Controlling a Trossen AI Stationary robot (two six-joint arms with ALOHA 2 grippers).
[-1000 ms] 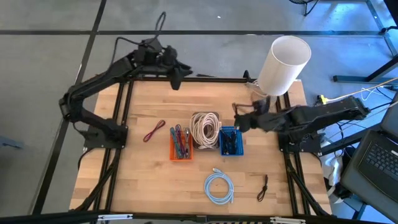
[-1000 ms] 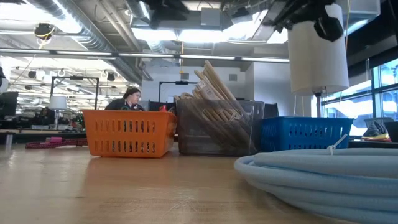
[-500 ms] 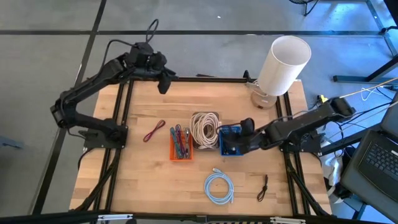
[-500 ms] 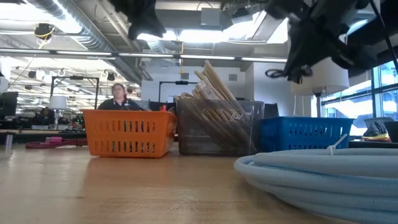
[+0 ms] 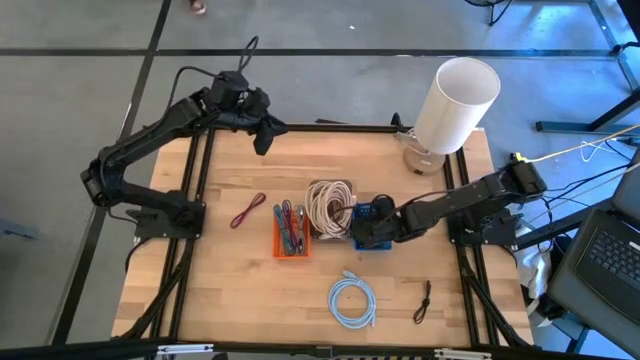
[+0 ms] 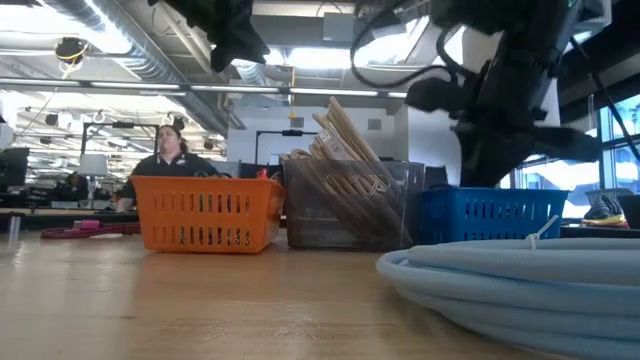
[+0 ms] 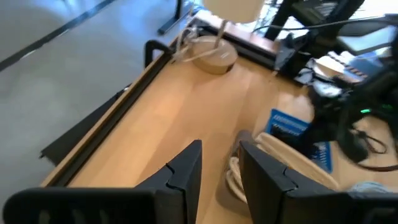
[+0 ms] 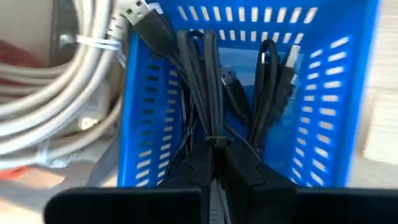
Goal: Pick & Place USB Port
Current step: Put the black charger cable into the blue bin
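Blue plastic fills my right wrist view: the blue basket point(image 8: 249, 93) holds a bundle of black USB cables point(image 8: 214, 93), and my right tool point(image 8: 217, 163) sits low over it, fingers pressed together on the tied middle of that bundle, I judge. From above, the right tool point(image 5: 372, 228) hangs over that basket, just beside the clear bin of beige cable point(image 5: 329, 207) and the orange basket point(image 5: 290, 230). Letting go of the tie should leave the whole bundle in the basket. My left tool point(image 5: 263, 135) waits above the desk's point(image 5: 230, 290) far edge, fingers point(image 7: 186, 171) slightly spread, holding nothing.
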